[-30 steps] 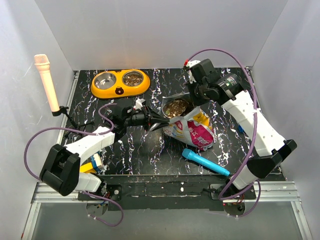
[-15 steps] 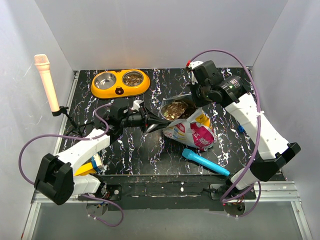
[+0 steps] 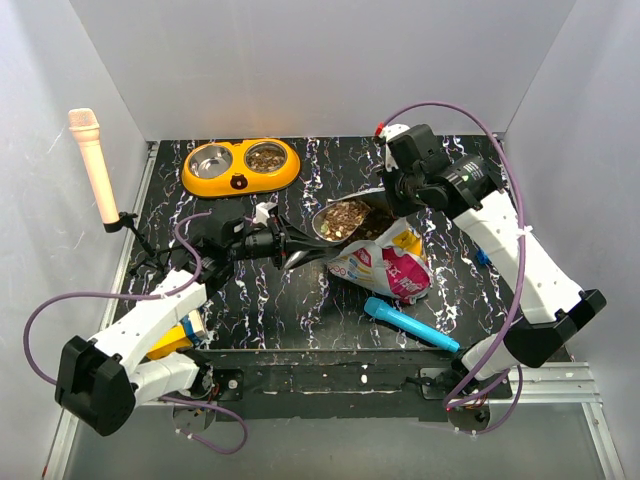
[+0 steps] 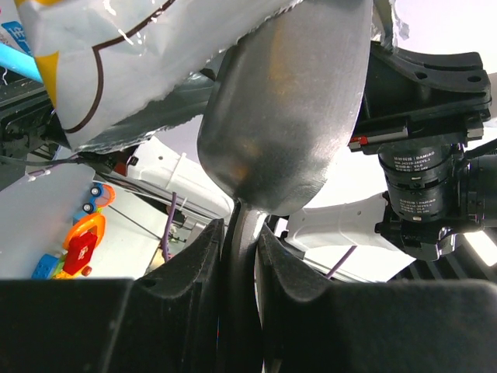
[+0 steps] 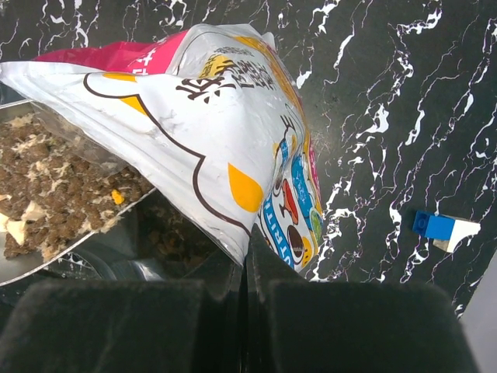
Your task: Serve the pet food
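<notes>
A grey metal scoop (image 3: 343,218) heaped with brown pet food (image 3: 347,212) hangs at the mouth of the printed pouch (image 3: 388,262). My left gripper (image 3: 284,243) is shut on the scoop's handle. The left wrist view shows the scoop's underside (image 4: 287,116) above that gripper (image 4: 241,252). My right gripper (image 3: 400,203) is shut on the pouch's upper edge. In the right wrist view this gripper (image 5: 247,260) pinches the pouch (image 5: 194,116), with pet food (image 5: 54,194) in the scoop at left. The orange double bowl (image 3: 240,182) stands at the back left, with kibble in its right cup (image 3: 266,158).
A blue cylinder (image 3: 410,325) lies in front of the pouch. A small blue-and-white block (image 5: 441,228) sits right of the pouch. A pink microphone (image 3: 92,165) stands on the left edge. A yellow-and-blue object (image 3: 176,335) lies by the left arm's base.
The left gripper has drawn back to the left with the loaded scoop, which now sits a little farther out of the pouch mouth. The right arm shifted slightly right, still holding the pouch.
</notes>
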Controlling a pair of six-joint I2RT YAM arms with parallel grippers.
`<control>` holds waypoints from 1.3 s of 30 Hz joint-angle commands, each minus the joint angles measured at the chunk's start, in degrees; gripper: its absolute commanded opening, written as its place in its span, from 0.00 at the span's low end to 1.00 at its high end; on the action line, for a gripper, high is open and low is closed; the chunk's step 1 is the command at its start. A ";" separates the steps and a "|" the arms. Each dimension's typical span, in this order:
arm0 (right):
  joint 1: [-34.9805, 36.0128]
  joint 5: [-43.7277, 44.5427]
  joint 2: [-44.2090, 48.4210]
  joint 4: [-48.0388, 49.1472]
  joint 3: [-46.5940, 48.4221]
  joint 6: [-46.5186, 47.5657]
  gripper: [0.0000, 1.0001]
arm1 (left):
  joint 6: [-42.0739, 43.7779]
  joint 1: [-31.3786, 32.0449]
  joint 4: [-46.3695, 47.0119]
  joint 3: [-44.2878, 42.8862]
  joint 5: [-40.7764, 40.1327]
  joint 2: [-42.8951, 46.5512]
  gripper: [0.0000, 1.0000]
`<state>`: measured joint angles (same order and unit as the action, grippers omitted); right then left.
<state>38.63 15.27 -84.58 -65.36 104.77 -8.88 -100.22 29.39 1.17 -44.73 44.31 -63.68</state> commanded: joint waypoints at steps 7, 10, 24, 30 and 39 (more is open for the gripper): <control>-2.07 4.59 4.34 6.74 5.53 -2.54 0.01 | 1.79 -1.44 -0.82 -2.64 -0.20 5.06 0.00; -2.68 5.21 3.19 5.95 6.85 -3.51 0.01 | 1.96 -1.44 -0.82 -3.17 1.65 5.23 0.00; -3.74 6.26 -1.29 2.79 13.61 -5.44 0.01 | 2.05 -1.44 -2.40 -3.61 5.34 6.81 0.00; -4.09 6.35 -1.64 2.61 14.32 -5.70 0.01 | 2.14 -1.44 -2.22 -3.96 6.22 7.08 0.00; -5.50 4.69 -0.33 2.96 12.57 -6.32 0.01 | 8.88 -1.44 -9.66 -9.57 5.96 5.68 0.00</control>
<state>33.93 17.82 -89.52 -71.18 111.98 -14.85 -97.56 28.23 -4.80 -48.42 49.01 -58.87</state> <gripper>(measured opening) 0.022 0.177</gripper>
